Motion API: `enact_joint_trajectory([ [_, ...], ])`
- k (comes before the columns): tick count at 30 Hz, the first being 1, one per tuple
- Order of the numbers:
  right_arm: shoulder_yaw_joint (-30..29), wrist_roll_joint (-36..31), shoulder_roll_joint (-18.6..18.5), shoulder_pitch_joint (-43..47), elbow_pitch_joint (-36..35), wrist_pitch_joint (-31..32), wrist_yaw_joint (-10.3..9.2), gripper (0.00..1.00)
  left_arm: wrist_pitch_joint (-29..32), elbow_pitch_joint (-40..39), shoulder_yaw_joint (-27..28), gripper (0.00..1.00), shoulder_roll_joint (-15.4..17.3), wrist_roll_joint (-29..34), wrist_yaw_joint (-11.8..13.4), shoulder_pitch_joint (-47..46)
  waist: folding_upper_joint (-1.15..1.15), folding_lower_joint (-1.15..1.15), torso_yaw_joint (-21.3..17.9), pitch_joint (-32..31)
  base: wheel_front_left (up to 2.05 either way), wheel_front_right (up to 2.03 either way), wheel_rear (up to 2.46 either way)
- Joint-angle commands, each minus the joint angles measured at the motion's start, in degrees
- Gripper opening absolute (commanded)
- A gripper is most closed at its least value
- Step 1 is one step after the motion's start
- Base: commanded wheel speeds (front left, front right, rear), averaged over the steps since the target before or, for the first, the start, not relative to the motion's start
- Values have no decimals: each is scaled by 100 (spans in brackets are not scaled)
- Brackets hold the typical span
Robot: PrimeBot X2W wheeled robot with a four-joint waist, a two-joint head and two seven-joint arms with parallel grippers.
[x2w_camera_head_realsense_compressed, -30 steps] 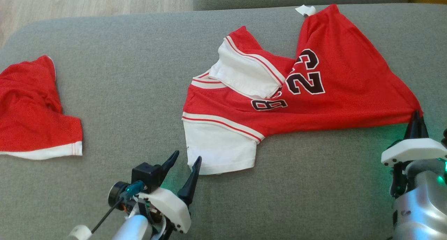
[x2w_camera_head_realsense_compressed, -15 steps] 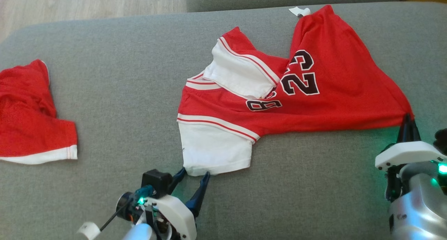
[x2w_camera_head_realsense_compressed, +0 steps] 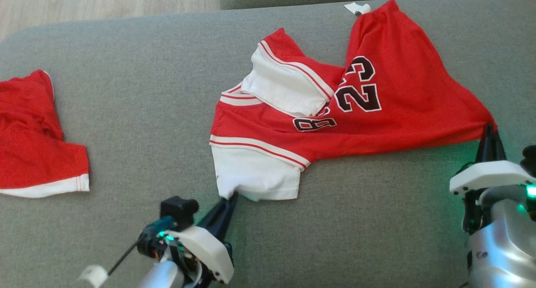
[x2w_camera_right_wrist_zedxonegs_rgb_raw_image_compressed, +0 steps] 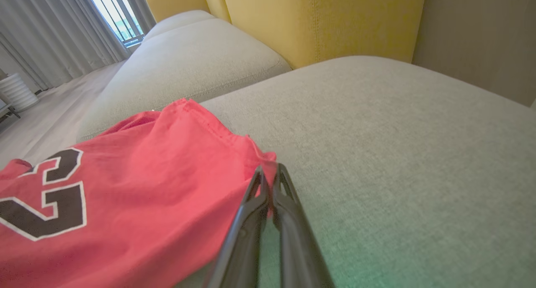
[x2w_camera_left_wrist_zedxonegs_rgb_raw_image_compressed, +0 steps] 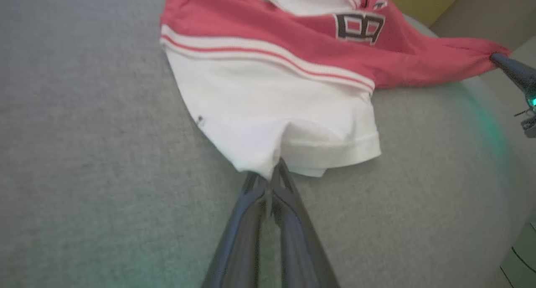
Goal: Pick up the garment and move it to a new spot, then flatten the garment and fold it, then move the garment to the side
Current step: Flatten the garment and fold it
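Left pincer (x2w_camera_head_realsense_compressed: 231,195) and right pincer (x2w_camera_head_realsense_compressed: 488,127) clench one jersey (x2w_camera_head_realsense_compressed: 402,83); one red cloth (x2w_camera_head_realsense_compressed: 33,154) aside.

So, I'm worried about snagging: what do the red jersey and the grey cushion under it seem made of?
The red jersey: thin matte knit, probably sports mesh; it drapes and puckers softly. Its white sleeve: smooth soft knit, stitched hem. The grey cushion: matte woven upholstery, likely; fine weave grain shows.

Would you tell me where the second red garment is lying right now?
In the head view, the second red garment lies at the far left of the grey cushion, well apart from the jersey.
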Motion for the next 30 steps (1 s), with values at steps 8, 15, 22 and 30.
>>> enact_joint_trajectory([
  [8,430,145,-19,-97,-699,-77,42,0,-1158,-769,499,0,157,-431,-31,-405,0,-1,-2,-179,0,0,0],
  [15,1144,549,-19,-210,-1857,177,42,0,-1783,-1503,1177,0,195,-922,-11,-864,0,-1,-116,-413,0,0,0],
  [22,1652,612,-37,-310,-3383,709,42,0,-2000,-2326,1844,0,213,-1088,258,-1402,0,-1,-242,-645,0,0,0],
  [30,1796,775,-64,-388,-5074,1465,42,0,-1703,-3410,2370,0,187,-1242,967,-1928,0,-1,-350,-838,0,0,0],
])
